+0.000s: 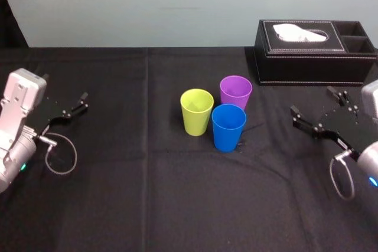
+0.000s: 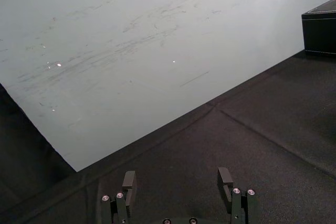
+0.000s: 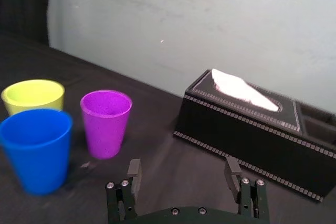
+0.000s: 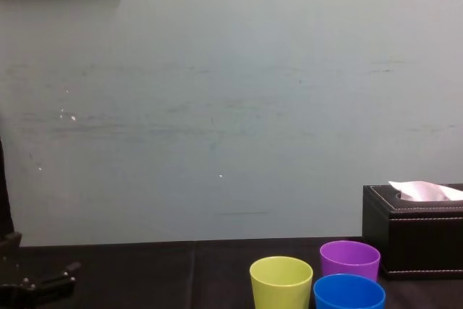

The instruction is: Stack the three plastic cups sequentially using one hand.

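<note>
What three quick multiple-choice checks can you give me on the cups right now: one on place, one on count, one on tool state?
1. Of the yellow-green cup, purple cup and blue cup, which stands nearest the tissue box?
A. yellow-green
B. purple
C. blue

2. How many cups are nested inside another?
A. none
B. one
C. two

3. What is the state of the right tool?
A. open, holding nothing
B. shut on the blue cup
C. shut on the purple cup

Answers:
1 B: the purple cup stands farthest back and right, closest to the box.
2 A: each cup stands upright on its own, its mouth open and empty.
3 A: its jaws stand apart with nothing between them, short of the cups; the left tool sits out at the left, also open.
</note>
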`<state>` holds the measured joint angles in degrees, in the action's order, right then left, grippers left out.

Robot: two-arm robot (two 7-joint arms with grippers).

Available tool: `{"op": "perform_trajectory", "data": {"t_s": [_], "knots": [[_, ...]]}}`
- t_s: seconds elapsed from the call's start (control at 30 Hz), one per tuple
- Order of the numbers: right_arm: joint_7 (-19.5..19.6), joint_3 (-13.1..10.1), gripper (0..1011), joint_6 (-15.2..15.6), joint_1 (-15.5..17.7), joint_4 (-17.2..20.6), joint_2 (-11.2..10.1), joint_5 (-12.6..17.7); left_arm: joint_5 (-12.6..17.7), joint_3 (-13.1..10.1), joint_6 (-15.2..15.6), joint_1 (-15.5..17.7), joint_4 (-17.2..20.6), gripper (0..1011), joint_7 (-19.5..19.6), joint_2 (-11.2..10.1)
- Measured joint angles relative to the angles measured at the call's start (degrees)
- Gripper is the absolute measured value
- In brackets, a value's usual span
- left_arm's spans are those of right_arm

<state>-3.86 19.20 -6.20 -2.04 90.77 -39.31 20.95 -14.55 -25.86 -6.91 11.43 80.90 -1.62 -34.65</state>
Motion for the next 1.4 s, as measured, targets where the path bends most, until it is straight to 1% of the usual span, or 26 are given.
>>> {"op": "perform_trajectory", "data": {"t_s": [0.03,0.07,0.17,0.2,0.23,0.27,0.43,0.5,0.6,0.7,0.83,0.87,0.97,1.03,1.1,1.2,1.23,1.4], "knots": [[-0.60,-0.48,1004,0.23,0.72,0.59,-0.48,0.71,0.00,0.00,0.00,0.00,0.00,1011,0.00,0.00],[-1.97,-1.29,1004,0.58,2.27,1.73,-1.52,2.12,0.00,0.00,0.00,0.00,0.00,1011,0.00,0.00],[-4.05,-2.52,1004,0.63,4.80,3.40,-3.09,3.99,0.00,0.00,0.00,0.00,0.00,1011,0.00,0.00],[-5.36,-3.23,1004,0.46,6.39,4.43,-4.01,5.04,0.00,0.00,0.00,0.00,0.00,1011,0.00,0.00],[-5.85,-3.50,1004,0.33,7.09,4.86,-4.39,5.38,0.00,0.00,0.00,0.00,0.00,1011,0.00,0.00],[-7.10,-4.03,1004,-0.14,8.56,5.72,-5.12,6.13,0.00,0.00,0.00,0.00,0.00,1011,0.00,0.00],[-10.34,-4.65,1004,-1.79,12.07,7.84,-6.35,7.15,0.00,0.00,0.00,0.00,0.00,1011,0.00,0.00],[-11.35,-4.60,1004,-2.32,12.77,8.16,-6.37,7.26,0.00,0.00,0.00,0.00,0.00,1011,0.00,0.00],[-12.95,-4.04,1004,-3.07,13.40,8.27,-5.89,7.26,0.00,0.00,0.00,0.00,0.00,1011,0.00,0.00],[-14.35,-3.48,1004,-2.98,13.38,8.16,-4.94,7.69,0.00,0.00,0.00,0.00,0.00,1011,0.00,0.00],[-15.61,-3.23,1004,-1.16,12.58,7.68,-3.32,9.43,0.00,0.00,0.00,0.00,0.00,1011,0.00,0.00],[-15.87,-3.14,1004,-0.31,12.04,7.47,-2.55,9.87,0.00,0.00,0.00,0.00,0.00,1012,0.00,0.00],[-16.00,-2.91,1004,0.61,11.22,7.28,-1.54,10.01,0.00,0.00,0.00,0.00,0.00,1011,0.00,0.00],[-16.14,-2.30,1004,1.55,10.13,7.08,-0.31,9.56,0.00,0.00,0.00,0.00,0.00,1012,0.00,0.00],[-16.23,-2.09,1004,1.81,9.81,6.98,-0.03,9.32,0.00,0.00,0.00,0.00,0.00,1011,0.00,0.00],[-16.33,-1.11,1004,3.61,7.98,6.18,1.66,8.31,0.00,0.00,0.00,0.00,0.00,1011,0.00,0.00],[-16.33,-1.11,1004,3.61,7.98,6.18,1.66,8.31,0.00,0.00,0.00,0.00,0.00,1011,0.00,0.00],[-16.03,-0.12,1004,6.09,5.41,4.83,4.41,6.92,0.00,0.00,0.00,0.00,0.00,1012,0.00,0.00]]}}
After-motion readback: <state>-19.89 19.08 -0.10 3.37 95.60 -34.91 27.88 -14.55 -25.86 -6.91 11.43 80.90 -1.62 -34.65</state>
